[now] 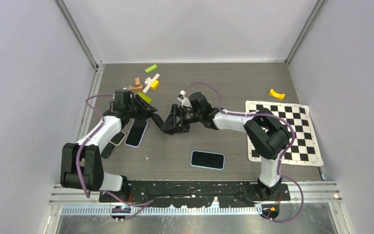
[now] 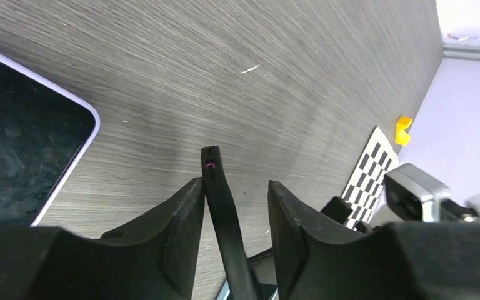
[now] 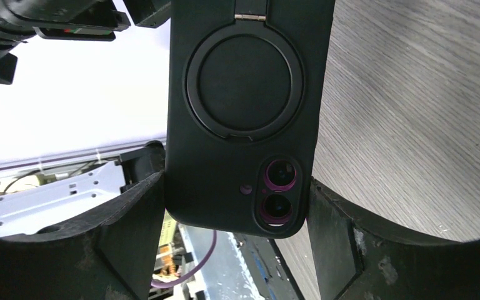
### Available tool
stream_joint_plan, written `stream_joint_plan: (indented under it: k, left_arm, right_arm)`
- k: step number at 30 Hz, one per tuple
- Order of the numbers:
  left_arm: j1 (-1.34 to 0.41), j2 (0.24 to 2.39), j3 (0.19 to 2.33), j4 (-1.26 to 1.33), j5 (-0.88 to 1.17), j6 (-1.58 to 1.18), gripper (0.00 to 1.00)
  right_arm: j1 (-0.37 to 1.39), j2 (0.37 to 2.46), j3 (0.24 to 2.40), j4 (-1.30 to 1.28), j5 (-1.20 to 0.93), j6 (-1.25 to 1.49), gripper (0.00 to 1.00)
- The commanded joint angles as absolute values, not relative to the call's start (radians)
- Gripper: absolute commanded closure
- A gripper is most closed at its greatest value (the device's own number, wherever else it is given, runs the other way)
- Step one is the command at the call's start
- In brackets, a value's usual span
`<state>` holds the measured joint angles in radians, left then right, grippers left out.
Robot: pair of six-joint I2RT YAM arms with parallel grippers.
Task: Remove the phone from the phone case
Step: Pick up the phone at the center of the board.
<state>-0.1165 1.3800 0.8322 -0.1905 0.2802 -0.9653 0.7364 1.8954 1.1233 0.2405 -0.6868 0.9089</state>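
desk (image 1: 224, 78): dark grey wood grain, pale walls on three sides
lilac phone (image 1: 136, 132): flat, screen up, just on the near side of the left fingers (image 2: 190, 203)
blocks (image 1: 148, 84): coloured pieces scattered just beyond the left fingers
left fingers: closing, straddling a thin edge of the phone case (image 3: 244, 144); one finger touches it, a gap shows at the other
phone case: black, ring stand on its back, reaching from the left fingers to the right fingers (image 3: 337, 231)
phone (image 3: 280, 190): pink-rimmed lenses show through the cutout; it sits inside the phone case
right fingers: grasping the phone case across its width near the lens end
second phone (image 1: 207, 159): flat, screen up, near side of the right fingers, apart
checkerboard sheet (image 1: 282, 129): flat, right of the right fingers
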Motion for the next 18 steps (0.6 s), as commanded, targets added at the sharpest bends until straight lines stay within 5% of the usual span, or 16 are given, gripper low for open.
stream_joint_plan:
  k: [1, 4, 8, 10, 15, 18]
  left_arm:
    - [-0.119, 1.395, 0.878, -0.218, 0.336, -0.869, 0.58]
    - [-0.119, 1.410, 0.876, -0.211, 0.375, -0.858, 0.64]
    - [-0.120, 1.425, 0.884, -0.193, 0.411, -0.857, 0.99]
    - [-0.122, 1.426, 0.893, -0.194, 0.414, -0.856, 1.00]
    - [-0.122, 1.422, 0.951, -0.265, 0.367, -0.834, 1.00]
    - [-0.123, 1.427, 0.984, -0.309, 0.336, -0.817, 1.00]
  right_arm:
    - [0.750, 1.787, 1.210, 0.177, -0.675, 0.760, 0.74]
    - [0.755, 1.769, 1.233, 0.128, -0.671, 0.711, 0.74]
    - [0.765, 1.767, 1.265, 0.068, -0.654, 0.669, 0.73]
    - [0.771, 1.767, 1.282, 0.023, -0.623, 0.633, 0.68]
    - [0.808, 1.695, 1.300, -0.158, -0.411, 0.468, 0.20]
    - [0.856, 1.631, 1.276, -0.181, -0.288, 0.398, 0.10]
